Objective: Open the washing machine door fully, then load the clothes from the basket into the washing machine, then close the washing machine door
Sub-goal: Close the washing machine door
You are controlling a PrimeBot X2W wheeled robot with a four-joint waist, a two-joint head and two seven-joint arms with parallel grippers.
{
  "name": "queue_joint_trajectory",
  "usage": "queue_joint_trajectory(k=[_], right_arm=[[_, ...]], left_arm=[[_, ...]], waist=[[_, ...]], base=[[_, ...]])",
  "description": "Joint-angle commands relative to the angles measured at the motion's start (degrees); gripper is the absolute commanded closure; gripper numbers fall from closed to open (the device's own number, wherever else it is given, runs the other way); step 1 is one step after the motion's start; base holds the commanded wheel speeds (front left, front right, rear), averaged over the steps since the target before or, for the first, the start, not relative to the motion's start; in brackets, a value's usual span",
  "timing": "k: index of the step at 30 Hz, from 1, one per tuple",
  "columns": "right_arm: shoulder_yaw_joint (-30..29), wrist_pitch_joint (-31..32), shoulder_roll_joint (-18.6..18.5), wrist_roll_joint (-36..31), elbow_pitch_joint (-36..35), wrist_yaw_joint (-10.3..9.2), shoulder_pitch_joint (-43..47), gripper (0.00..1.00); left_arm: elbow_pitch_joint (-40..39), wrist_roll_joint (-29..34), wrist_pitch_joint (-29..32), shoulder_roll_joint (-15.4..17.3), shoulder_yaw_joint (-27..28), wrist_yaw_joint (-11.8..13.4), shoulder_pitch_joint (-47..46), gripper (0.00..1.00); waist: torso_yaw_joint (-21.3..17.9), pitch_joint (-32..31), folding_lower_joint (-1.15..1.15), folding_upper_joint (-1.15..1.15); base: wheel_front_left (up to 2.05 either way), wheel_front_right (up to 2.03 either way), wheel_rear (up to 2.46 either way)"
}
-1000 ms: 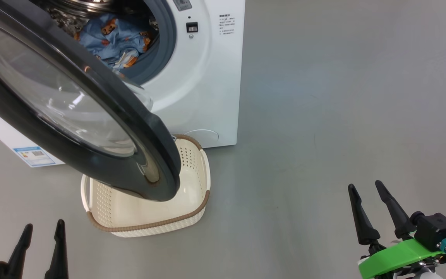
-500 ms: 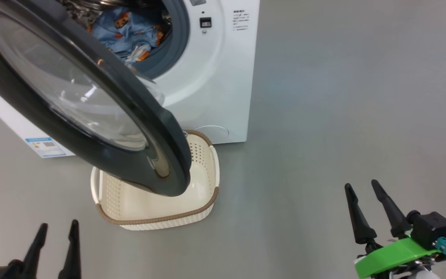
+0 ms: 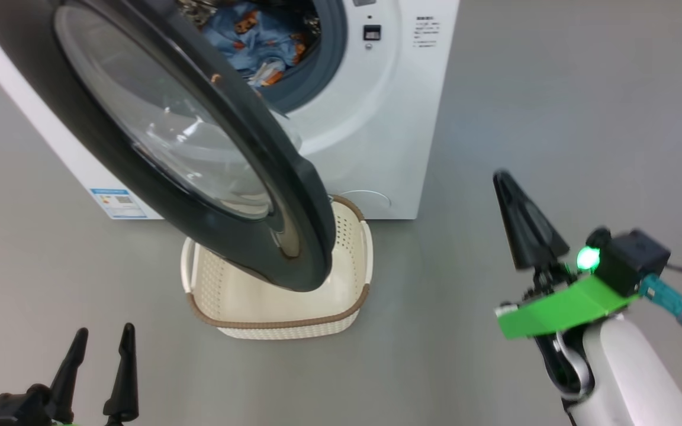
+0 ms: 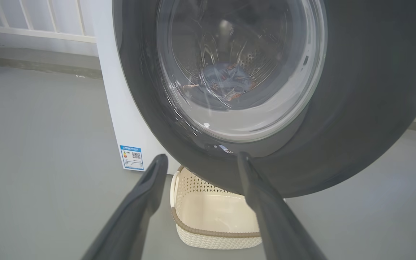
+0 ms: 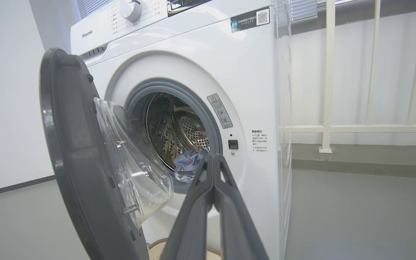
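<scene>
The washing machine (image 3: 388, 118) stands white at the top of the head view, and its door (image 3: 199, 148) hangs open, swung out over the basket (image 3: 282, 324). Light-blue bear-print clothes (image 3: 258, 35) lie inside the drum; the right wrist view shows the clothes (image 5: 188, 164) low in the steel drum. The basket's cream inside shows bare where the door does not cover it. My left gripper (image 3: 103, 349) is open at the lower left, holding nothing. My right gripper (image 3: 504, 183) is shut on nothing, raised to the right of the machine, fingers (image 5: 213, 173) pressed together.
Grey floor (image 3: 554, 89) spreads open to the right of the machine. A white railing (image 5: 329, 108) runs along the wall behind it. A blue label sticker (image 4: 132, 157) marks the machine's lower front. The door rim (image 4: 356, 126) looms just beyond my left fingertips.
The right gripper has shut and risen higher in the head view. The head camera has turned, shifting the machine and basket to the right of the picture. The left gripper stays open.
</scene>
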Motion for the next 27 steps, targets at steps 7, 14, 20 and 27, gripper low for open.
queue_joint_trajectory(k=[7, 14, 20, 27], right_arm=[[6.1, -0.3, 1.8, 2.2, -8.2, 0.09, -7.8, 1.00], [15.7, -0.3, 3.0, 3.5, -12.9, 0.09, -8.6, 1.00], [23.5, -0.3, 3.1, 4.2, -9.5, 0.09, -6.5, 1.00], [30.0, -0.3, 1.7, 6.1, 2.1, 0.09, -4.2, 1.00]], left_arm=[[-3.0, 0.6, -0.4, 0.3, 1.2, -0.1, -2.1, 0.00], [-4.1, 1.0, -0.4, -0.7, 0.6, -0.1, -1.7, 0.00], [-4.6, 1.1, -0.4, -1.3, 0.5, -0.1, -1.4, 0.00], [-4.2, 0.5, -0.4, -1.8, 0.7, -0.1, -2.6, 0.00]], waist=[[3.6, -1.4, 0.00, 0.00], [6.1, -2.4, 0.00, 0.00], [7.5, -2.1, 0.00, 0.00], [8.8, 0.0, 0.00, 0.00]], base=[[0.00, 0.00, 0.00], [0.00, 0.00, 0.00], [0.00, 0.00, 0.00], [0.00, 0.00, 0.00]])
